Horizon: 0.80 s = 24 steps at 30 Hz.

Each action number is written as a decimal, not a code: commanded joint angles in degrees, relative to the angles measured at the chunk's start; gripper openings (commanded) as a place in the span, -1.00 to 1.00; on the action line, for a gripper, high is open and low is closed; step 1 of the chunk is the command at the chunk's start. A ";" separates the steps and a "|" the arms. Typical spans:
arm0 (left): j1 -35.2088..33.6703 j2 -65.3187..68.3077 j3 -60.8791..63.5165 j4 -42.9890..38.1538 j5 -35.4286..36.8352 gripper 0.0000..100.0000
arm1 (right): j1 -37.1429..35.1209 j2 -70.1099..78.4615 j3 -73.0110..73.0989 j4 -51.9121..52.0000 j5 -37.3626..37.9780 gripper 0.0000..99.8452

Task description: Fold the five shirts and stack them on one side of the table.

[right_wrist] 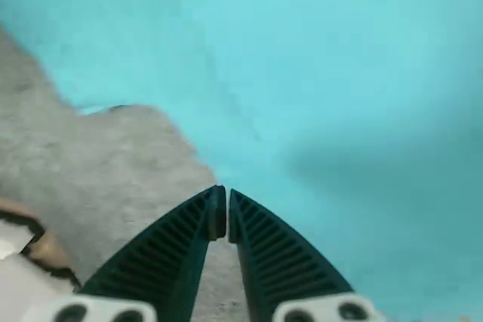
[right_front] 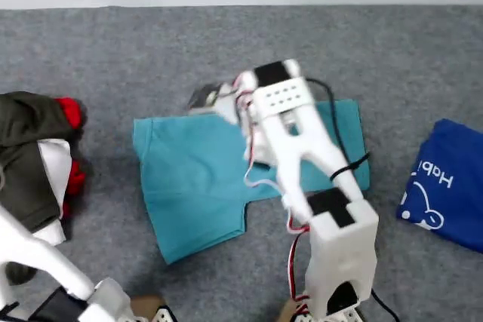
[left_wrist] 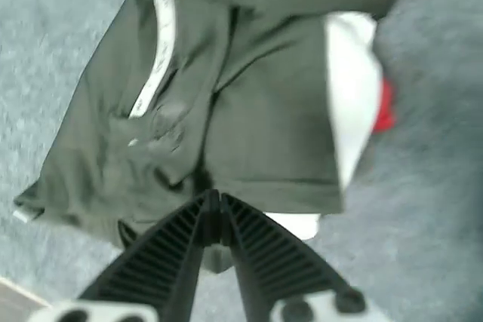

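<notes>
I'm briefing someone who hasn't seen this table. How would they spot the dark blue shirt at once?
On the grey table, a teal shirt lies spread in the middle. Go to the right edge of the high view: the dark blue shirt lies there alone. Its white print sets it apart from the plain teal one.

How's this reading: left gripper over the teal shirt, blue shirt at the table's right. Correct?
Not quite. The left gripper is over the dark shirt, not the teal shirt, as the left wrist view shows. The blue shirt does lie at the right of the table.
</notes>
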<state>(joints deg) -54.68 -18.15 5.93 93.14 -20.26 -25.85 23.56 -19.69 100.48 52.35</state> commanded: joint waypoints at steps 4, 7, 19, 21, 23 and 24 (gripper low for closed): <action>-6.24 2.81 -1.98 -2.90 -2.02 -0.99 | -10.86 -4.00 5.10 1.89 1.41 -0.56; -6.77 4.22 -1.98 -2.81 -2.02 -0.99 | -16.04 -4.00 5.27 1.89 1.41 -0.56; -6.77 4.92 -1.98 -2.90 -2.11 -0.99 | -32.57 -3.91 6.15 -1.54 -7.74 -0.55; -6.77 4.84 -1.98 -2.90 -2.11 -0.99 | -34.51 -4.18 8.62 -4.09 -10.90 -0.55; -6.77 4.57 -1.98 -2.90 -2.20 -0.99 | -35.82 -4.62 11.43 -6.46 -13.54 -0.55; -6.77 4.57 -1.98 -2.90 -2.37 -0.99 | -36.09 -4.62 12.57 -7.60 -14.59 -0.55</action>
<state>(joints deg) -61.27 -12.97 5.93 91.47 -21.58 -60.22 22.68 -8.79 95.74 41.36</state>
